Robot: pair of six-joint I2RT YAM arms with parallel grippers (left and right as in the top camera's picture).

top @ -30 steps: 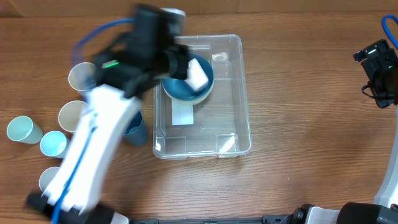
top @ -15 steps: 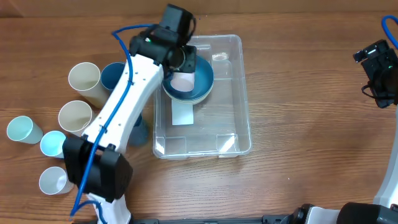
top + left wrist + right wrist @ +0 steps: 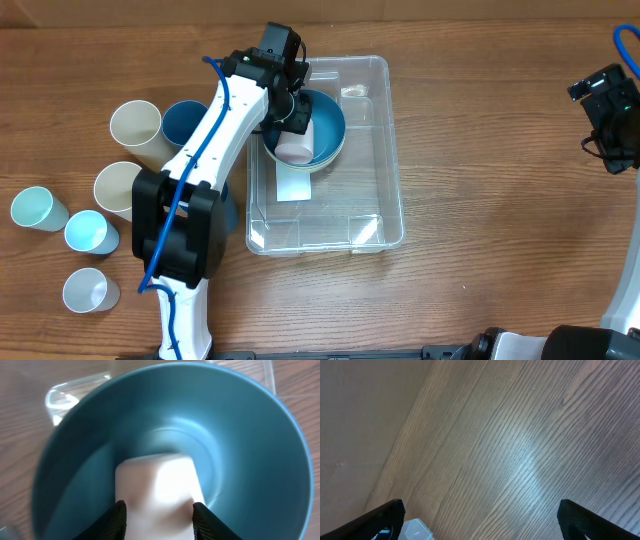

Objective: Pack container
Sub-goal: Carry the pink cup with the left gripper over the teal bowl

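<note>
Wood table [image 3: 480,280]: brown grain, carries everything.
Container [image 3: 362,185]: clear bin at table centre, long axis 12 to 6; white label [image 3: 293,187] on its base. 6 o'clock half holds nothing.
Left arm [image 3: 215,140]: white links run from the 7 o'clock table edge up toward 1 o'clock; wrist is over the container's 11 o'clock corner, pitched down into the bowl.
Bowl [image 3: 330,120]: teal, upright, inside the container at its 11 o'clock end.
Spare cups [image 3: 120,187]: cream, pale blue and white, clustered at 9 o'clock, outside the container and beside the arm.
White cup [image 3: 296,150]: inside the bowl, at the bowl's 7 o'clock side.
Left gripper [image 3: 159,510]: fingers part open at the white cup, not gripping it.
Right gripper [image 3: 480,507]: parked at the 3 o'clock table edge, fingers spread wide, holding nothing, bare wood below.
Risk 1: cup lies on its side in the bowl; a nudge could set it rolling on the curved wall.
Risk 2: fingers sit low inside the bowl; a sideways exit could hook the rim and drag or tip the bowl.
Risk 3: forearm passes right by the spare cups; a wide swing back could knock them over.
</note>
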